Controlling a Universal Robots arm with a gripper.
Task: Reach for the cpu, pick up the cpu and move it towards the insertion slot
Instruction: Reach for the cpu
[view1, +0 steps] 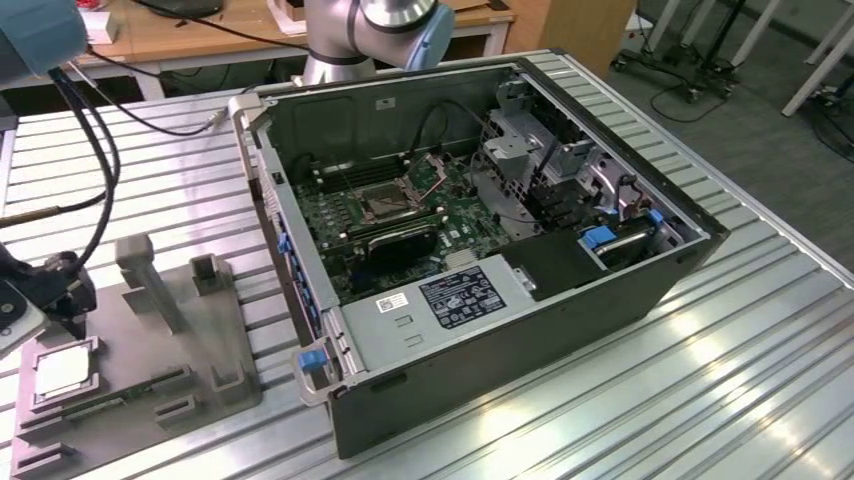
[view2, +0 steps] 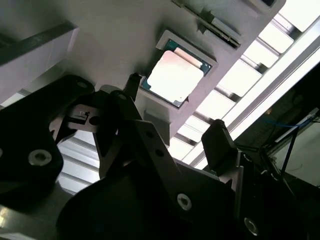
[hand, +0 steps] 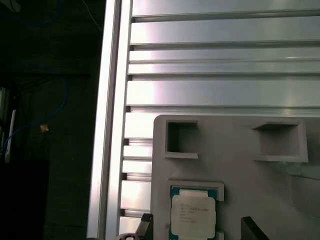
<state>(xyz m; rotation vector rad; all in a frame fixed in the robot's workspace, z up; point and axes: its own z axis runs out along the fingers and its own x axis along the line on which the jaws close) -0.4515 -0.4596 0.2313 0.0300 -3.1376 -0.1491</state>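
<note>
Presently the black, angular metal fingers (view2: 220, 142) stand spread wide and hold nothing. Between them, just below the tips, lies the small flat square cpu with a silvery-white metal top and thin green rim (hand: 193, 214). Both tips sit outside its opposite edges and no contact with it is visible. In the second wrist view the cpu (view2: 175, 75) lies flat, its pale top face up and its bevelled corners clear of both fingers.

The cpu sits in a shallow square recess of a matte grey moulded fixture plate (hand: 235, 165). Two rectangular pockets (hand: 181, 139) are sunk into the same plate, beyond the cpu from the fingers. The plate lies on a ribbed table of bright aluminium slats (hand: 225, 90) with long straight grooves.

In the exterior view the fingers (view1: 70, 305) hang just above the cpu (view1: 60, 375). The square dark insertion slot with a silver metal frame (view1: 387, 205) lies well apart from the fingers, toward the exterior view's right. It is set into a green motherboard (view1: 461, 215) inside an open black sheet-metal computer case (view1: 601, 310), which lies on its side on the table.
</note>
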